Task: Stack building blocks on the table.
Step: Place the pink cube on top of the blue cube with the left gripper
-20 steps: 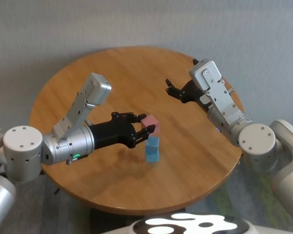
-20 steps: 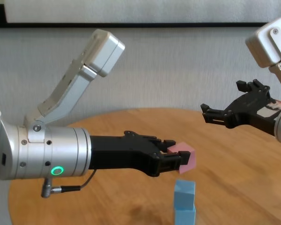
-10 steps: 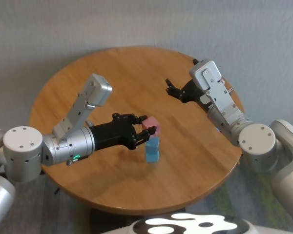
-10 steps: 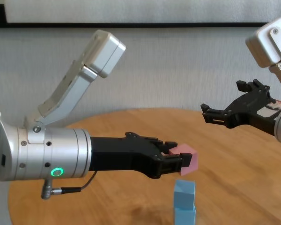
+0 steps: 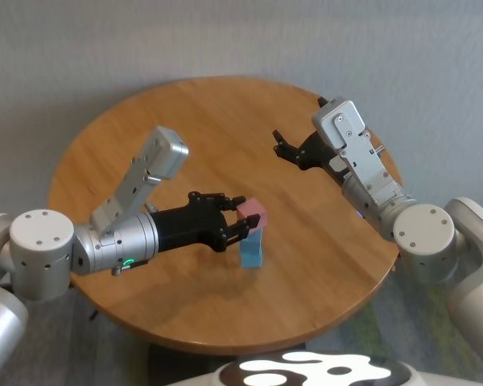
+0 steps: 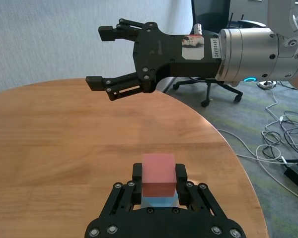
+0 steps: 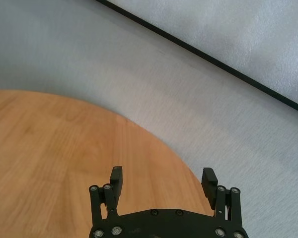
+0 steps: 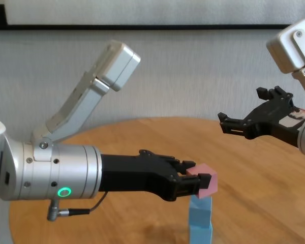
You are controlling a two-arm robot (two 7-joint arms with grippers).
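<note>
Nearest to me, two small matte light blue cubes [image 8: 200,222] stood one on the other on the round honey-coloured wooden surface [image 5: 145,129], towards its near side, so the first part of the stack looked done. Right above them the left hand [image 5: 240,224] was clamped shut on the small matte pink cube [image 5: 253,217], holding it by two opposite faces. From the chest view the pink cube's underside seemed to sit at, or just above, the top of the upper blue cube; I could not tell whether they touched. From the left wrist view it looked lined up over the blue one [image 6: 159,201]. By my reckoning what remained was to settle the pink cube, let go and draw the hand clear without nudging the column.

Farther back, well apart from the stack, the right hand [image 5: 283,149] hung above the surface's far right part, its fingers [image 7: 116,177] spread wide and holding nothing.
</note>
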